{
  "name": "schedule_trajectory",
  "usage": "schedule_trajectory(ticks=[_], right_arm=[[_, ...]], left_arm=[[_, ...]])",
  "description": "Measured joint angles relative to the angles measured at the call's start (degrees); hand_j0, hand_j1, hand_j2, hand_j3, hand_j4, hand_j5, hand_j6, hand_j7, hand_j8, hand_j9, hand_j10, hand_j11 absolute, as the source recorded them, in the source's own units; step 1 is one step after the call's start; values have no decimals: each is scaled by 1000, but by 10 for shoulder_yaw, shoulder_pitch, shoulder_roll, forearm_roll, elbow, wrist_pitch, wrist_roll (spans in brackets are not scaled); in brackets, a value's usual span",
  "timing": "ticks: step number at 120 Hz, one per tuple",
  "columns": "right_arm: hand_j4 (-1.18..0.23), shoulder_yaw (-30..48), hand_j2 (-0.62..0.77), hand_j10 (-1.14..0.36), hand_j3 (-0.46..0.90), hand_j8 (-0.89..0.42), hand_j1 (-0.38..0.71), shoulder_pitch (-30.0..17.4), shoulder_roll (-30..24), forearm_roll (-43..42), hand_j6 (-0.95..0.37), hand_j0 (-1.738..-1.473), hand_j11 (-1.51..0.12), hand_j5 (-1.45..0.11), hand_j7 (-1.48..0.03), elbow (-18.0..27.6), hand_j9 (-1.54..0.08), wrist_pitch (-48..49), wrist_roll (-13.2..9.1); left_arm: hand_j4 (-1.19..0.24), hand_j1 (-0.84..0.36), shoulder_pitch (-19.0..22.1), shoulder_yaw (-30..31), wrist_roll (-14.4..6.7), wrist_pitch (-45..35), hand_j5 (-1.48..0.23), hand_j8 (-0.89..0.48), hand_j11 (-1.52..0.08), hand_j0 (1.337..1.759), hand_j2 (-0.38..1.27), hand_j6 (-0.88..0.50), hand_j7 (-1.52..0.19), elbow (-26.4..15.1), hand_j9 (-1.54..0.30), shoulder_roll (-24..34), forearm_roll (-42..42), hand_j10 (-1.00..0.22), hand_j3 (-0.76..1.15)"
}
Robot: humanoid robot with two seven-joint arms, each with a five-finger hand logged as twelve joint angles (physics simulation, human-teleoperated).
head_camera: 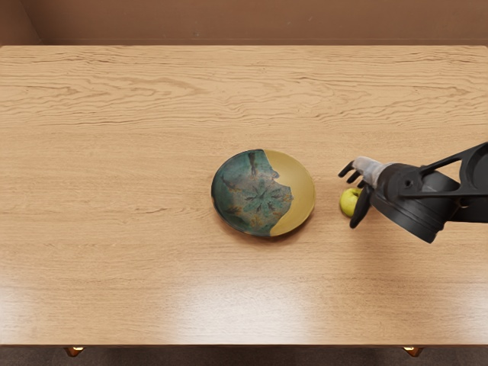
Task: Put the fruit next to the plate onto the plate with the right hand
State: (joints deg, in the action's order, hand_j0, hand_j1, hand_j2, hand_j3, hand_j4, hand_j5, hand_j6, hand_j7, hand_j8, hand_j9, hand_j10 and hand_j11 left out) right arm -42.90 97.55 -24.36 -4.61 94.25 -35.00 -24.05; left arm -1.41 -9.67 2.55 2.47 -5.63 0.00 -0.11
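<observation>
A round plate (299,183), dark teal with a mustard-yellow right part, lies near the table's middle. A small yellow-green fruit (348,202) sits on the wood just right of the plate, apart from its rim. My right hand (357,192) comes in from the right edge and hovers over the fruit's right side. Its dark fingers (351,172) are spread, with the thumb (360,210) down beside the fruit. The hand covers part of the fruit. I cannot tell whether any finger touches it.
The wooden table (122,191) stretches wide to the left and front. The bulky black right forearm (427,197) fills the space right of the fruit. A brown wall runs behind the table's far edge.
</observation>
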Motion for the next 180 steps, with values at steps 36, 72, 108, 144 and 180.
schedule_trajectory(ticks=[36, 72, 108, 144, 180], right_arm=[[-347, 1, -69, -347, 0, -347, 67, -25, 4, -5, -347, -1658, -451, -451, -451, -23, -450, 0, 2], [-483, 7, -70, -484, 0, -416, 219, -27, 5, -6, -472, -1658, -633, -634, -631, -25, -633, 0, 2], [-593, 10, -12, -593, -2, -365, 247, -39, 4, -16, -435, -1646, -821, -815, -792, -32, -818, 2, 3], [-670, 10, 139, -663, 0, -436, 221, -51, -19, -18, -476, -1648, -904, -888, -878, -48, -903, 0, 3], [-683, 106, 135, -674, 0, -431, 219, -22, -123, -14, -469, -1653, -909, -893, -889, -11, -910, 0, 1]], left_arm=[[-247, 53, 0, 0, 0, 0, -321, -247, -321, 1658, 50, -247, -321, 0, -321, 0, 0, -247, 0], [-247, 53, 0, 0, 0, 0, -321, -247, -321, 1658, 50, -247, -321, 0, -321, 0, 0, -247, 0], [-247, 53, 0, 0, 0, 0, -321, -247, -321, 1658, 50, -247, -321, 0, -321, 0, 0, -247, 0], [-247, 53, 0, 0, 0, 0, -321, -247, -321, 1658, 50, -247, -321, 0, -321, 0, 0, -247, 0], [-247, 53, 0, 0, 0, 0, -321, -247, -321, 1658, 49, -247, -321, 0, -321, 0, 0, -247, 0]])
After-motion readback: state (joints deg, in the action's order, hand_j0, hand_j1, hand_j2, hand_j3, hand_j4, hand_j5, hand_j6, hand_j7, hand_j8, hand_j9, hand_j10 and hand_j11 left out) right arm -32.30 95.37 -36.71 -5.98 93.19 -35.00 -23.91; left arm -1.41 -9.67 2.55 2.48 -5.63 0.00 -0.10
